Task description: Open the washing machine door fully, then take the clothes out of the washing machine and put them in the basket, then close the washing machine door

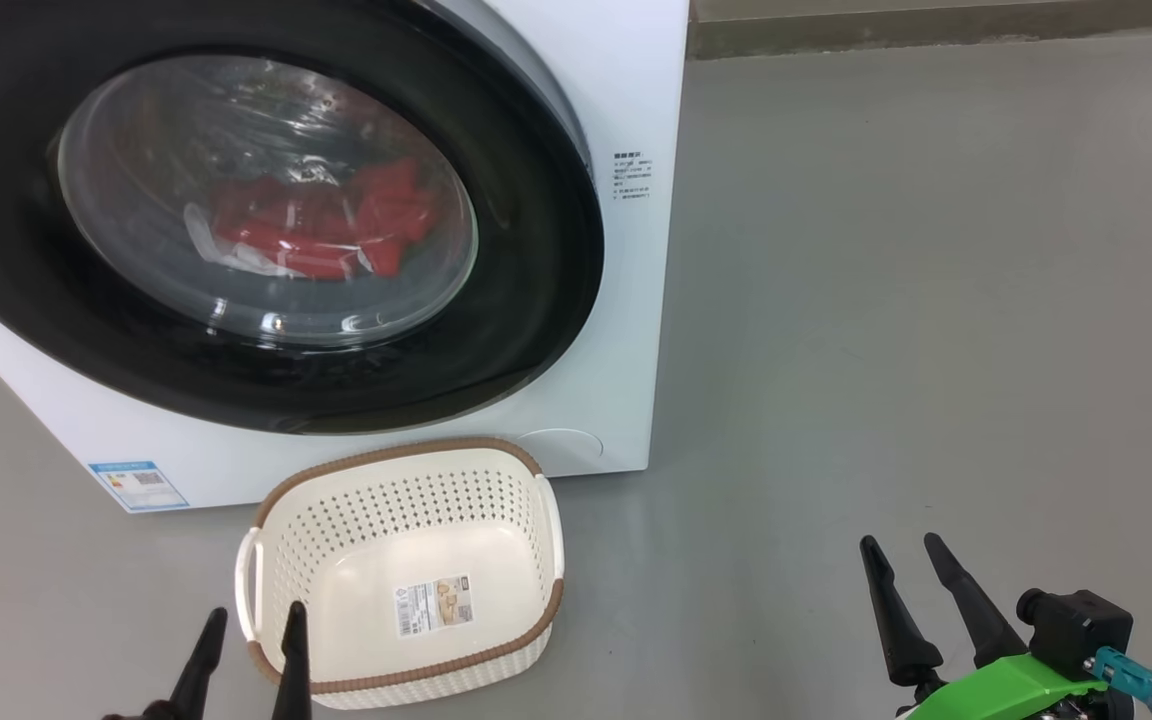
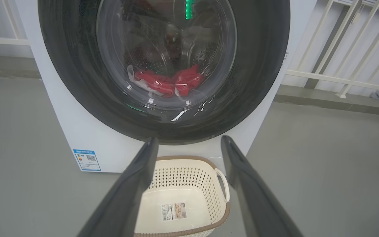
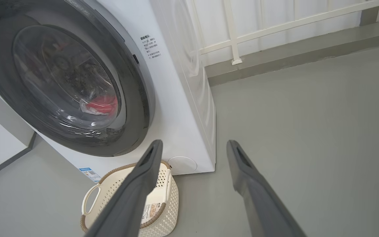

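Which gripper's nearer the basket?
The left gripper: in the head view its fingertips sit at the basket's near-left corner. The right gripper is well aside over bare floor.

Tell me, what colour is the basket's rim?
Brown, woven-looking. The basket rim shows best in the head view.

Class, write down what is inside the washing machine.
Through the washing machine door glass, red clothes with white trim lie low in the drum. The door's black rim covers the drum's edges, so anything lying there cannot be seen.
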Robot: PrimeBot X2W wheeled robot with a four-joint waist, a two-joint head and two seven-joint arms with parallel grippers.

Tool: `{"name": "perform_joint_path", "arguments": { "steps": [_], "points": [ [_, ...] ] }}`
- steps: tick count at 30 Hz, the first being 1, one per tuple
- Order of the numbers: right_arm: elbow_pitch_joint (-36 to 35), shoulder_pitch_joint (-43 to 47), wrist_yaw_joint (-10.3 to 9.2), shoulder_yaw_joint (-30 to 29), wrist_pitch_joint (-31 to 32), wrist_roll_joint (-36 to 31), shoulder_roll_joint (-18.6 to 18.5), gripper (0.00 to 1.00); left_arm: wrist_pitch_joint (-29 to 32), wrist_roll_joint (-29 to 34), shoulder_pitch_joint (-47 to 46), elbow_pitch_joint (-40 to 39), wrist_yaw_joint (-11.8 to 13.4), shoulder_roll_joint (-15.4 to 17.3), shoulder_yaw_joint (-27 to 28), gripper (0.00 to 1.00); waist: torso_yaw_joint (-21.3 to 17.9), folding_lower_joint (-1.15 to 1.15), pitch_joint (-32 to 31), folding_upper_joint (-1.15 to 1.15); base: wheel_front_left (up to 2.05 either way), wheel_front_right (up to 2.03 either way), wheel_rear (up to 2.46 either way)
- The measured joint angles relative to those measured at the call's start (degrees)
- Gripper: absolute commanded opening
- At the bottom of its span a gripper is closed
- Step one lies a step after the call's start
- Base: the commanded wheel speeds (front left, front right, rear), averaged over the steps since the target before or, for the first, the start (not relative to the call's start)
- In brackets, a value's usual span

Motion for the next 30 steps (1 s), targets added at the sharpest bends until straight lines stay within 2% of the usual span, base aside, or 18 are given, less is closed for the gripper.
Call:
{"name": "perform_joint_path", "arguments": {
  "steps": [14,22,30],
  "points": [
    [-0.48,0.09,0.0,-0.04,-2.12,-6.81,-0.14,1.0,-2.48,9.12,0.92,0.08,-0.33,-0.09,0.52,1.0,-0.42,0.0,-0.02,0.0,0.0,0.0,0.0],
    [-0.82,1.4,0.0,-0.52,-3.16,-9.55,-0.2,1.0,-3.49,10.78,1.87,0.76,-2.27,-0.94,2.79,1.0,-0.46,0.0,0.09,0.0,0.0,0.0,0.0],
    [-0.84,1.4,0.0,-0.8,-3.16,-9.53,-0.2,1.0,-3.49,12.13,1.87,1.09,-2.88,-1.62,3.44,1.0,-0.46,0.0,0.15,0.0,0.0,0.0,0.0]
  ]
}}
